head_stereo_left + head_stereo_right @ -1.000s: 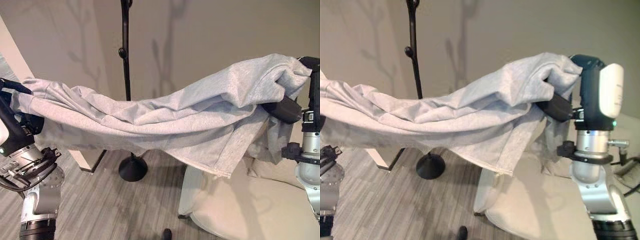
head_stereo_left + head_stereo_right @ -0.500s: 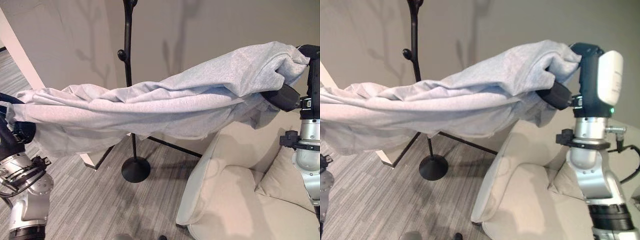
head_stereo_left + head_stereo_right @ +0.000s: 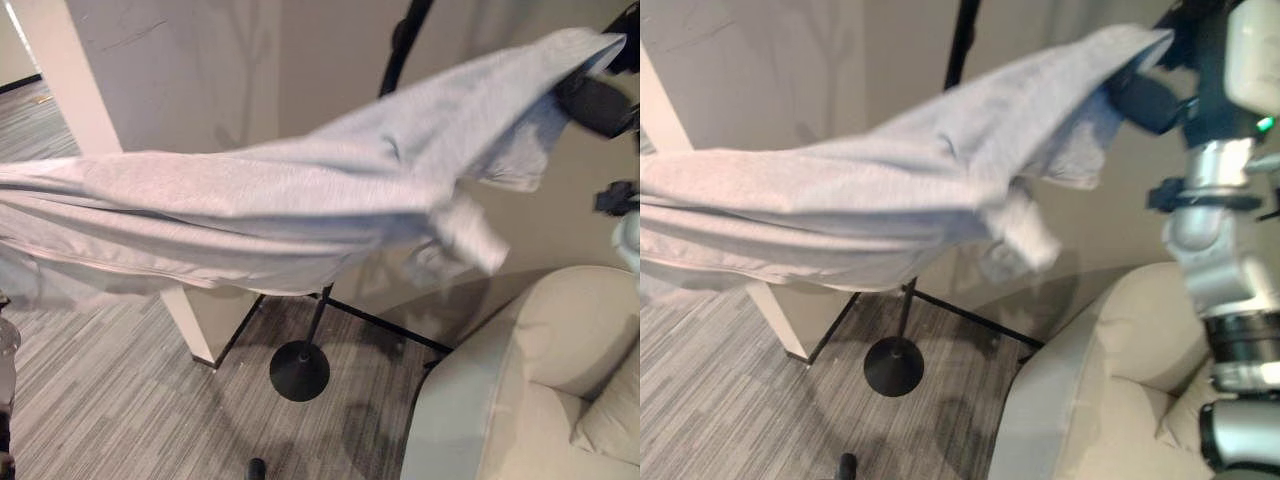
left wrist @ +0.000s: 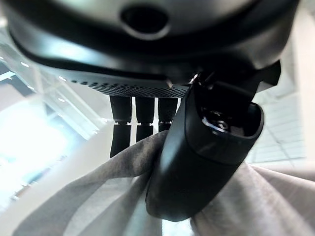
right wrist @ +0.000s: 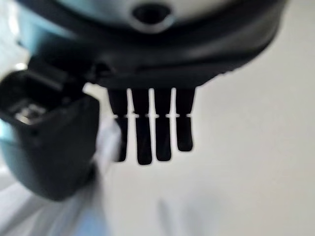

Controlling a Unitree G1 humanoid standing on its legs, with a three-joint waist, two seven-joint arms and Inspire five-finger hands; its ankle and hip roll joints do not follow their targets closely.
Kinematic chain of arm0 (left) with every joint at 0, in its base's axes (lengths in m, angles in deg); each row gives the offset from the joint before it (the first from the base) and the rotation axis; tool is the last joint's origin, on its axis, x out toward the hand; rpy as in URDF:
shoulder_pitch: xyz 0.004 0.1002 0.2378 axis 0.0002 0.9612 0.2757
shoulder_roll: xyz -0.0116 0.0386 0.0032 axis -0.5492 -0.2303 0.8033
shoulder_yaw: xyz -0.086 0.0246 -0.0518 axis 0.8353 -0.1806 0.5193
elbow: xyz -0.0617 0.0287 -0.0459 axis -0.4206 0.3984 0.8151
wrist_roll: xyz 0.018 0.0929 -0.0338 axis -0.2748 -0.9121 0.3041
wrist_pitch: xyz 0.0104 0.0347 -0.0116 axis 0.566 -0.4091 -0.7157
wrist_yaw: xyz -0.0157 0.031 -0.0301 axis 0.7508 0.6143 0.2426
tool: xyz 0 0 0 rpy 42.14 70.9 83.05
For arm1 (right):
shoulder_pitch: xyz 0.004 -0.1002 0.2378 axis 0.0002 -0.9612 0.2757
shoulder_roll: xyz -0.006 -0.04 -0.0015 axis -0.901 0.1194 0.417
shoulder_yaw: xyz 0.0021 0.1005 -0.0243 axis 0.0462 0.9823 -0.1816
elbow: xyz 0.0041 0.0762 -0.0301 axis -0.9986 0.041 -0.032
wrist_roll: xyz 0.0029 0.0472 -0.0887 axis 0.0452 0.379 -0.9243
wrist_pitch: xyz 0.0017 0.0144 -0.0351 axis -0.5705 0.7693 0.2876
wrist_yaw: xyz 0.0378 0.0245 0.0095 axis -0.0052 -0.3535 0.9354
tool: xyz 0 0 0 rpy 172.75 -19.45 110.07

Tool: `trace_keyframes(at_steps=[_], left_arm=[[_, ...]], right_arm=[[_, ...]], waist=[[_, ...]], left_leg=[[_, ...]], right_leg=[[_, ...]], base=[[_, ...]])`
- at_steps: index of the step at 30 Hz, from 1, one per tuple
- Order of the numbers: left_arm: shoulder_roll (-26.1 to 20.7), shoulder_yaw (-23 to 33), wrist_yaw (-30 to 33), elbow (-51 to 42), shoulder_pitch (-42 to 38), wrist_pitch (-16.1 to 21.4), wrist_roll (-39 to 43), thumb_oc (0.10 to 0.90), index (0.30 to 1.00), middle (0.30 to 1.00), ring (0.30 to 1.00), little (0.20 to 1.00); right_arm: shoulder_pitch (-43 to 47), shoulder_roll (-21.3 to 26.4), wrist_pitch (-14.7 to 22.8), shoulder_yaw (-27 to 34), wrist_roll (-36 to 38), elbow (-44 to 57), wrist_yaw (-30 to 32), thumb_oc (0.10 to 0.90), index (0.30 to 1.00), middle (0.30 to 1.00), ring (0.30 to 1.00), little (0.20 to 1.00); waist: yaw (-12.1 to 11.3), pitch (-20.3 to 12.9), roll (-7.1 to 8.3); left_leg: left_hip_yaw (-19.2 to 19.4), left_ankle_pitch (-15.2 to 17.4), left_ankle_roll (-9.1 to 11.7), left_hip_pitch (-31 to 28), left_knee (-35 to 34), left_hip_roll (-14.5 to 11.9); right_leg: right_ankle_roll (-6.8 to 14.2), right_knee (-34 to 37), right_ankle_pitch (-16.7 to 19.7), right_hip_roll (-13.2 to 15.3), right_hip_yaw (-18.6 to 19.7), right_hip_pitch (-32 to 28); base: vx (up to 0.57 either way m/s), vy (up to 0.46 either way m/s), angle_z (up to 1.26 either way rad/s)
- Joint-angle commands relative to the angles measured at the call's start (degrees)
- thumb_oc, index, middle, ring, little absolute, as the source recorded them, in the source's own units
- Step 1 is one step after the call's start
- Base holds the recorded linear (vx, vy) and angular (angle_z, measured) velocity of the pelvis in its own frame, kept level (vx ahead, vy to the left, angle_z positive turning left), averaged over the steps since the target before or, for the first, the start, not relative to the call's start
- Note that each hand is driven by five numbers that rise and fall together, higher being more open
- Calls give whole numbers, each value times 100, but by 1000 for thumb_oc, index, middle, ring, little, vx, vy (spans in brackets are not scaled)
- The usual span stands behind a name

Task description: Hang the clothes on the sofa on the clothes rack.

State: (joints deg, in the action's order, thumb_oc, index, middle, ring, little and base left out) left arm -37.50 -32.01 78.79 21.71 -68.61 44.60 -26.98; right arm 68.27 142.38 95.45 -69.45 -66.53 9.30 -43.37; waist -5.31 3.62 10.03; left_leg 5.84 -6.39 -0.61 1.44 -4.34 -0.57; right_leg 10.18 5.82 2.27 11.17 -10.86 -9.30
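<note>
Fingers point(image 4: 144, 125) and thumb of the left hand point(image 4: 197, 152) are curled around a fold of light grey knitted sweatshirt point(image 3: 300, 200), pinching the cloth between them, as its wrist view shows. Fingers point(image 5: 157, 132) of the right hand point(image 3: 1160, 100) point straight out, while its dark thumb presses the cloth's other end against the palm, so this hand pinches the garment too.

Held between the two hands, the sweatshirt stretches in the air as a long, wrinkled band. It sits high at the robot's right and slopes lower toward the left. A loose cuffed sleeve dangles from its middle.

Behind the cloth stands a thin black metal clothes rack point(image 3: 315, 320) with a round base on grey striped carpet point(image 3: 100, 400). A cream upholstered sofa point(image 3: 530, 380) sits at lower right, well below the garment. A white pillar point(image 3: 70, 90) rises behind the cloth on the left.
</note>
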Motion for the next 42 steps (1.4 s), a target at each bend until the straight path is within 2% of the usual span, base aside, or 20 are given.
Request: trace_keyframes(at_steps=[1, 6, 9, 12, 14, 16, 21, 24, 25, 27, 28, 29, 30, 32, 34, 36, 37, 39, 41, 42], left_arm=[[-828, 114, 193, -32, -196, 104, 43, 400, 300, 300, 300, 300], [-1043, -49, 154, 261, -460, 76, 213, 400, 300, 300, 300, 300], [-1040, 50, 139, 6, -320, 77, 22, 400, 300, 300, 300, 300], [-1097, 182, 124, -90, -181, 87, -1, 400, 300, 300, 300, 300], [-1283, 99, 86, 70, -232, 85, 17, 400, 300, 300, 300, 300], [-1730, -347, -86, 708, -718, 86, 221, 400, 300, 300, 300, 300], [-2171, -898, -218, 1366, -1361, 110, 482, 400, 300, 300, 300, 300], [-2536, -1506, -410, 1861, -2083, 153, 656, 400, 300, 300, 300, 300], [-2704, -1894, -526, 2119, -2455, 162, 696, 400, 300, 300, 300, 300], [-2770, -2417, -774, 2437, -2886, 157, 692, 400, 300, 300, 300, 300], [-2780, -2850, -866, 2637, -3273, 174, 676, 400, 300, 300, 300, 300], [-2681, -3490, -1102, 3025, -3857, 128, 677, 400, 300, 300, 300, 300], [-2647, -3776, -1104, 3121, -4163, 142, 696, 400, 300, 300, 300, 300], [-2397, -4492, -1444, 3682, -4718, 84, 639, 400, 300, 300, 300, 300], [-2106, -4957, -1686, 4159, -5131, 3, 665, 400, 300, 300, 300, 300], [-1906, -5019, -1898, 4513, -5086, -51, 632, 400, 300, 300, 300, 300], [-1902, -4906, -1967, 4768, -4956, -142, 613, 400, 300, 300, 300, 300], [-1841, -4373, -2103, 5012, -4397, -176, 760, 400, 300, 300, 300, 300], [-1636, -3523, -2156, 4901, -3084, -149, 624, 400, 300, 300, 300, 300], [-1232, -3147, -2213, 5008, -2311, -106, 477, 400, 300, 300, 300, 300]], right_arm=[[845, 724, -304, -225, 521, -493, 488, 400, 300, 300, 300, 300], [1545, 792, -349, -879, 646, -1119, 488, 400, 300, 300, 300, 300], [1279, 806, -374, -652, 577, -861, 489, 400, 300, 300, 300, 300], [1019, 831, -384, -427, 513, -792, 503, 400, 300, 300, 300, 300], [1105, 881, -367, -497, 614, -1072, 502, 400, 300, 300, 300, 300], [1743, 892, -399, -1138, 864, -1844, 345, 400, 300, 300, 300, 300], [2615, 892, -397, -2008, 1051, -2674, 195, 400, 300, 300, 300, 300], [3160, 884, -398, -2625, 1133, -3205, 45, 400, 300, 300, 300, 300], [3429, 856, -398, -2900, 1187, -3466, -32, 400, 300, 300, 300, 300], [3721, 789, -408, -3202, 1240, -3786, -137, 400, 300, 300, 300, 300], [3939, 716, -398, -3450, 1273, -4004, -218, 400, 300, 300, 300, 300], [4225, 544, -440, -3739, 1310, -4336, -355, 400, 300, 300, 300, 300], [4265, 569, -426, -3770, 1328, -4389, -367, 400, 300, 300, 300, 300], [4397, 358, -474, -3901, 1358, -4681, -504, 400, 300, 300, 300, 300], [4379, 145, -534, -3893, 1386, -4756, -588, 400, 300, 300, 300, 300], [4142, -159, -636, -3776, 1371, -4963, -762, 400, 300, 300, 300, 300], [3780, -294, -648, -3531, 1416, -5179, -807, 400, 300, 300, 300, 300], [3209, -419, -653, -3090, 1466, -5286, -802, 400, 300, 300, 300, 300], [2567, -599, -610, -2735, 1421, -5188, -853, 400, 300, 300, 300, 300], [2244, -740, -588, -2521, 1368, -5159, -910, 400, 300, 300, 300, 300]], waist=[[-49, -750, -188], [-59, -763, -194], [-41, -752, -270], [-35, -774, -269], [-27, -804, -263], [13, -844, -279], [28, -848, -329], [55, -862, -398], [71, -867, -415], [67, -868, -444], [54, -861, -462], [17, -829, -482], [-19, -816, -466], [-77, -772, -469], [-122, -716, -459], [-196, -643, -415], [-281, -508, -400], [-418, -377, -373], [-495, -256, -401], [-518, -112, -440]], left_leg=[[64, 567, 473, 230, 365, -521], [102, 578, 452, 185, 303, -492], [91, 578, 429, 152, 227, -468], [80, 575, 428, 134, 205, -461], [81, 570, 434, 85, 168, -448], [104, 557, 455, 8, 109, -450], [90, 514, 482, -3, 55, -453], [80, 495, 501, -15, 22, -461], [66, 489, 511, -11, 24, -464], [40, 480, 515, -9, 28, -474], [31, 473, 521, -3, 31, -476], [12, 459, 528, 27, 49, -480], [6, 459, 528, 33, 53, -481], [-2, 433, 530, 73, 53, -481], [-11, 410, 524, 130, 57, -484], [-17, 384, 518, 212, 50, -474], [-63, 343, 518, 386, 52, -454], [-135, 302, 518, 577, 59, -429], [-176, 288, 506, 676, 80, -408], [-216, 277, 500, 799, 139, -401]], right_leg=[[-331, -502, -847, -314, 37, 137], [-285, -514, -807, -307, 32, 172], [-249, -530, -773, -307, 18, 212], [-237, -543, -782, -308, 13, 221], [-238, -519, -779, -309, 11, 209], [-237, -410, -756, -327, 18, 182], [-229, -322, -705, -349, 23, 175], [-220, -284, -682, -370, 20, 172], [-221, -274, -675, -380, 27, 168], [-226, -284, -677, -389, 22, 174], [-220, -289, -675, -397, 8, 177], [-220, -305, -676, -408, -14, 179], [-221, -306, -676, -410, -20, 181], [-217, -315, -673, -416, -62, 206], [-213, -331, -655, -416, -89, 246], [-212, -317, -636, -412, -144, 287], [-209, -305, -606, -403, -182, 399], [-223, -288, -611, -392, -239, 504], [-260, -296, -639, -385, -270, 540], [-282, -339, -649, -373, -308, 637]], base=[[122, 53, -3], [57, 21, -7], [48, 7, -15], [13, -5, -9], [4, -2, -2], [0, 0, 0], [0, 0, 0], [0, 0, 0], [0, 0, 0], [14, -13, 2], [26, -26, 4], [16, -18, 4], [23, -15, 7], [27, -5, 8], [30, -2, 6], [61, 21, 2], [0, 0, 0], [-52, -4, 17], [-77, -3, 45], [-220, -25, 31]])
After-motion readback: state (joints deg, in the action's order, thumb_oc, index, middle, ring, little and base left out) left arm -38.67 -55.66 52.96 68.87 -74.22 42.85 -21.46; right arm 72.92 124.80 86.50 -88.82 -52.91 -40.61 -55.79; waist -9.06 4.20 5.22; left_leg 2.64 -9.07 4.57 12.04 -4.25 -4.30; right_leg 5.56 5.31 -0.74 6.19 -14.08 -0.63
